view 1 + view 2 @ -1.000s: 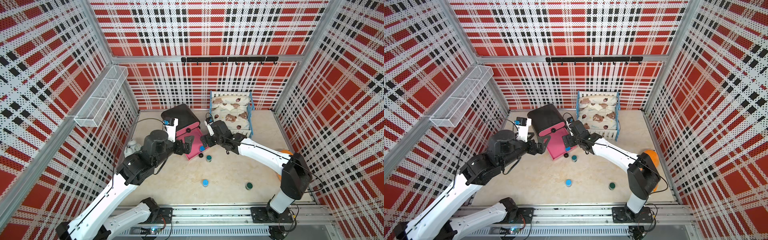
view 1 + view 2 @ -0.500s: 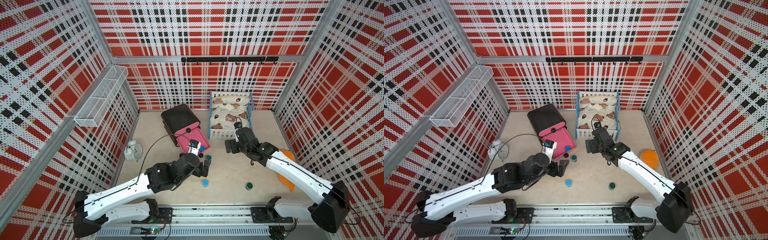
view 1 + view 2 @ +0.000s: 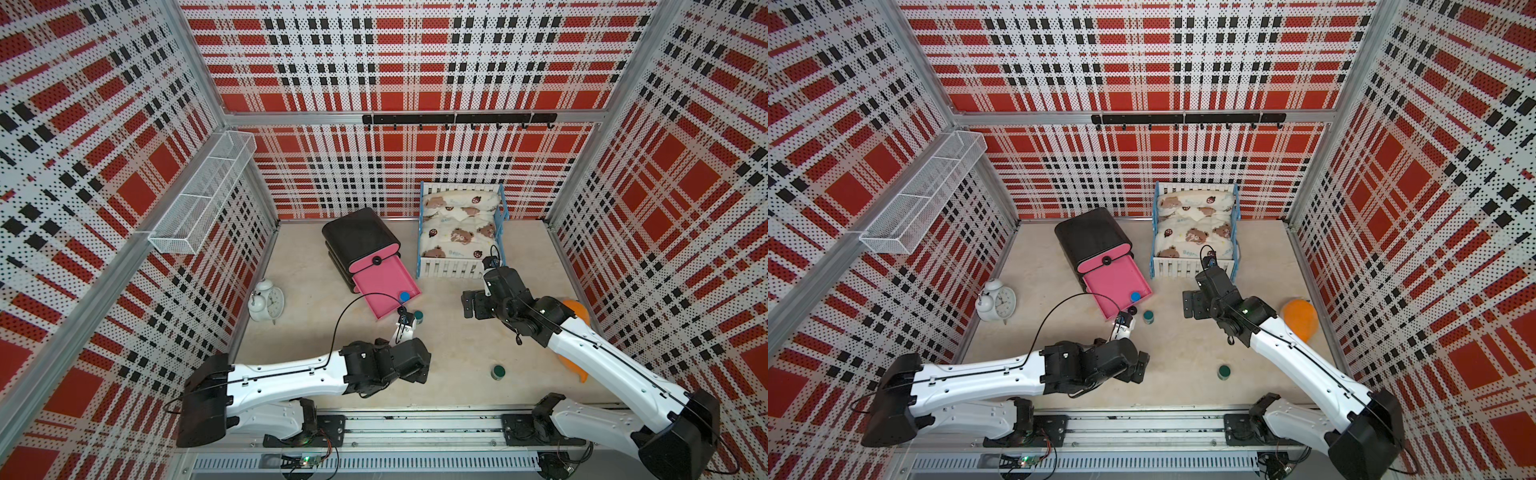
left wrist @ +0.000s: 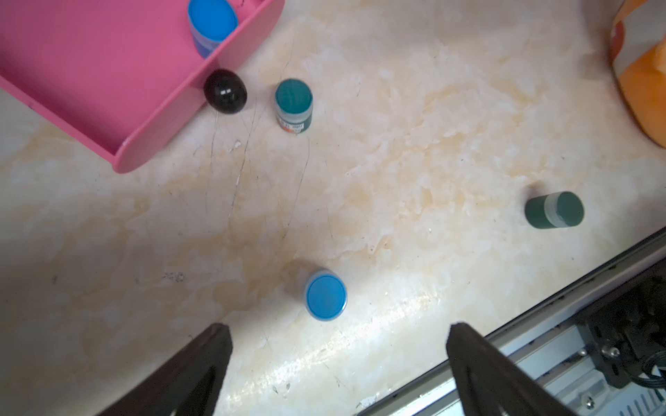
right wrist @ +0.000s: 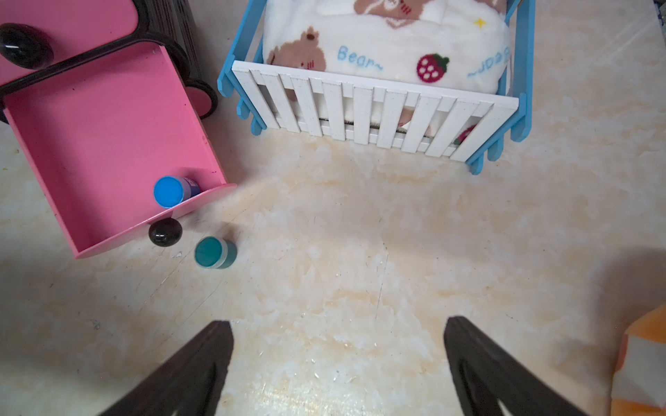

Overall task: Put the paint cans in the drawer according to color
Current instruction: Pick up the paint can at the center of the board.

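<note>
Both arms had pulled back from the drawer (image 3: 384, 282). The left tool (image 4: 337, 326) hung wide open by a blue can (image 4: 326, 296) near the front edge of the bench (image 3: 457, 353). The right tool (image 5: 337, 320) was wide open and empty. A second blue can (image 3: 404, 296) sat in the drawer; a teal can (image 3: 419, 316) stood just beside its knob (image 4: 225, 92).

1. Red, white and black plaid on the walls (image 3: 415, 62).
2. Black on the chest (image 3: 359, 232); pink on its open drawer (image 3: 382, 282), black on the knob (image 4: 225, 92).
3. Bright blue lids on the drawer paint can (image 3: 404, 296) and the floor paint can (image 4: 326, 296); teal on the can by the knob (image 3: 419, 316); dark green on the last can (image 3: 498, 371).
4. Blue frame, white slats, cream bear-print blanket on the toy bed (image 3: 451, 268).
5. Cream-and-orange marbling on the floor (image 3: 457, 345).
</note>
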Available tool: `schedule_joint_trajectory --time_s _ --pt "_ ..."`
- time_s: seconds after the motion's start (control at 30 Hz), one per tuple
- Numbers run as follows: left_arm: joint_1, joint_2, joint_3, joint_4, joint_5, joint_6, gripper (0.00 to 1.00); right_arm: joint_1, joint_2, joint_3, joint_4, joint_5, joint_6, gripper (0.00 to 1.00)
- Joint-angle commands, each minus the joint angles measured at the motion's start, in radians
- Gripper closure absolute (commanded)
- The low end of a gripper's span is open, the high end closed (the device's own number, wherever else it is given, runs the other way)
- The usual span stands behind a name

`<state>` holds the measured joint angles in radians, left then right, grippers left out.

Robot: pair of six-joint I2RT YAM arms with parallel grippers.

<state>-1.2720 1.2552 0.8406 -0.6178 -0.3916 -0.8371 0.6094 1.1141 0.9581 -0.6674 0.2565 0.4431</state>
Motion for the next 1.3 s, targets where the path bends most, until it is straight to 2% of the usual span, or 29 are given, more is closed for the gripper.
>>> schedule_joint_trajectory --time_s 0.0,0.37,0.47,0.8,1.13,1.27 --pt "-0.009 0.046 -0.004 0.013 0.033 -0.050 0.01 -0.007 -0.032 -0.020 -0.027 -0.008 0.021 0.01" --pt "-0.001 0.252 0.043 0.048 0.091 -0.042 0.00 -0.009 -0.051 -0.047 -0.047 -0.003 0.030 0.01" --pt "0.011 0.302 0.060 0.052 0.094 -0.040 0.04 -0.010 -0.052 -0.047 -0.052 0.001 0.031 0.01" --pt "0.065 0.358 0.069 0.071 0.092 -0.023 0.26 -0.022 -0.057 -0.058 -0.054 0.006 0.031 0.01" --pt "0.081 0.356 0.047 0.094 0.123 -0.011 0.58 -0.033 -0.062 -0.061 -0.057 0.006 0.029 0.01" --pt "0.086 0.334 0.036 0.093 0.128 -0.012 0.68 -0.036 -0.062 -0.060 -0.057 0.003 0.029 0.01"
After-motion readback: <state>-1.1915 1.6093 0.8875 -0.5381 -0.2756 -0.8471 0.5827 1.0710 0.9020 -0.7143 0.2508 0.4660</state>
